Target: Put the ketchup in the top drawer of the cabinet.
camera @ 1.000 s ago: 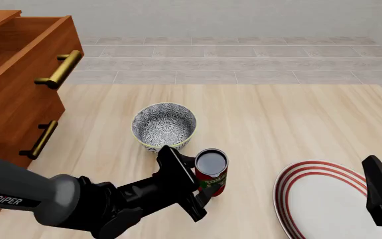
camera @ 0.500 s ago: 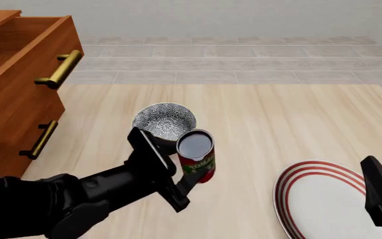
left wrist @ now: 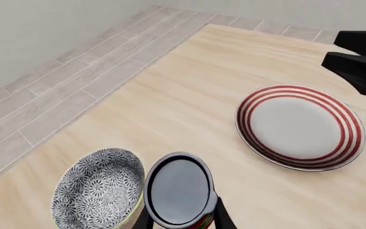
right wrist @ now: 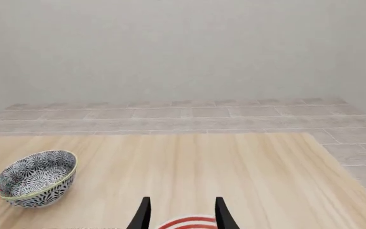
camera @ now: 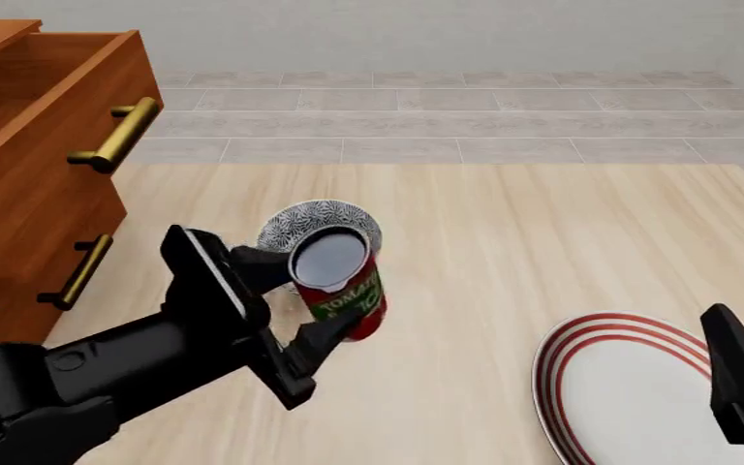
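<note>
the small cylindrical ketchup can (camera: 344,287) had a smooth, faintly glossy grey metal top and a red printed label. the reddish-brown wooden cabinet (camera: 11,232) and its pulled-out top drawer (camera: 49,107) showed fine grain under a satin finish; the brass bar handle (camera: 119,135) gleamed. the pale wooden table (camera: 541,242) looked smooth and matt. the blue-white patterned bowl (left wrist: 97,193) and the red-ringed white plate (left wrist: 299,127) looked like glazed ceramic. the black left gripper (camera: 288,310) appeared matt, like plastic.

Simulated home: cabinet (camera: 36,165), tableware.
</note>
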